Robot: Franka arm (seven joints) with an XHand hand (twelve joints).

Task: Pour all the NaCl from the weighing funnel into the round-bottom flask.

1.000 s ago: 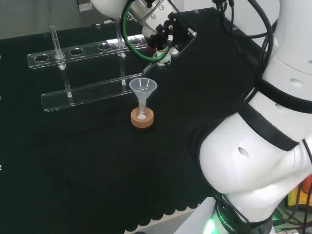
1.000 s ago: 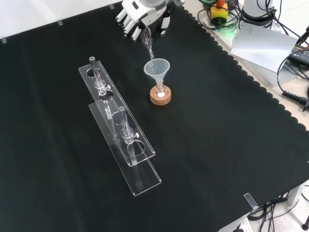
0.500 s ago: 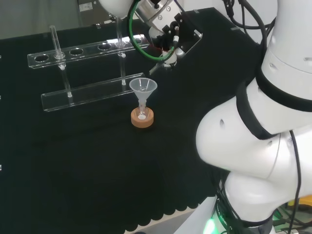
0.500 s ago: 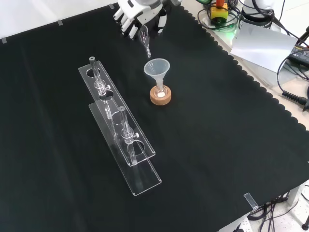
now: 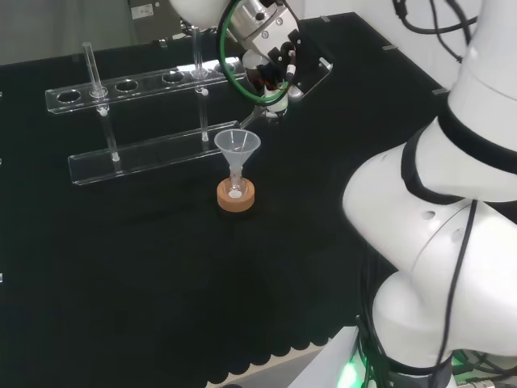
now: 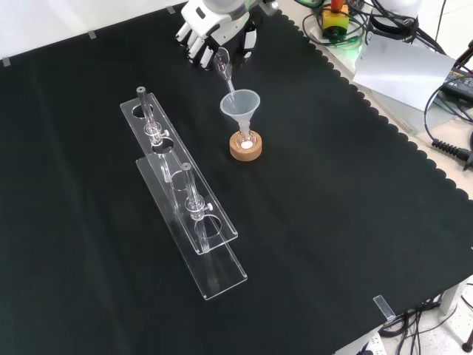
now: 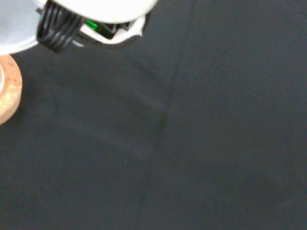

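A small round-bottom flask stands on a cork ring with a clear plastic funnel in its neck; a little white powder lies in its bulb. The hand is shut on a glass weighing funnel, tilted with its narrow tip at the plastic funnel's rim. In the head view the hand hangs above and right of the plastic funnel, over the flask on its cork ring. The wrist view catches the cork ring beside black cloth.
A clear two-tier acrylic tube rack with glass tubes runs left of the flask in the front view, and behind it as the tube rack in the head view. The arm's white links stand at the right of the head view.
The hand has come down toward the plastic funnel, bringing the weighing funnel's tip from above it to its rim. The arm's links have swung in the head view.
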